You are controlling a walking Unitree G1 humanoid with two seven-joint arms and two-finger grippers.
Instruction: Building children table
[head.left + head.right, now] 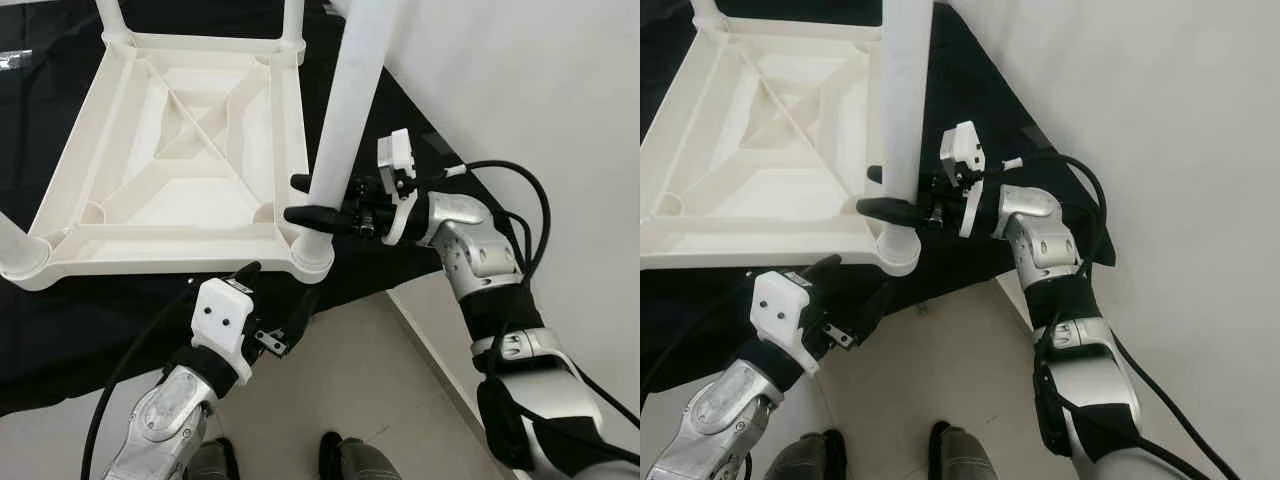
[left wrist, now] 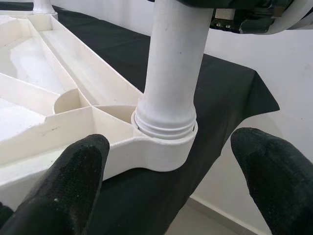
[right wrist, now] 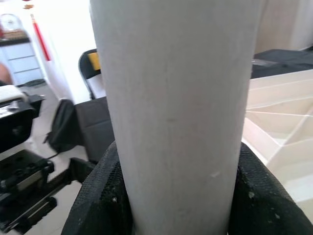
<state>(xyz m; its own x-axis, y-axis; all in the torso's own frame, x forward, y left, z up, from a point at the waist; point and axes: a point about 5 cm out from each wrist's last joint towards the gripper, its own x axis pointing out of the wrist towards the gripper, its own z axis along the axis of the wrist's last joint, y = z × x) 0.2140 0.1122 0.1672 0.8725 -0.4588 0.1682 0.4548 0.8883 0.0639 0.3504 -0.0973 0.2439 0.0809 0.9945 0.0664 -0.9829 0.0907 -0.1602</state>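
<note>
A white plastic table top [image 1: 150, 262] lies upside down on a black cloth. A white leg [image 1: 350, 90] stands upright in its near right corner socket [image 2: 164, 147]. My right gripper [image 1: 300, 198] is shut on this leg just above the socket, with a black finger [image 3: 102, 196] pressed on each side of the tube [image 3: 176, 107]. My left gripper [image 1: 275, 295] is open, low in front of the same corner. Its fingertips [image 2: 63, 186] stand apart on either side of the socket without touching it.
Other legs stand in the far corners [image 1: 293, 20] and the near left corner [image 1: 15, 245]. The black cloth [image 1: 90, 340] hangs over the front edge. A white wall [image 1: 540, 80] rises close on the right. Pale floor [image 1: 370, 380] and my feet lie below.
</note>
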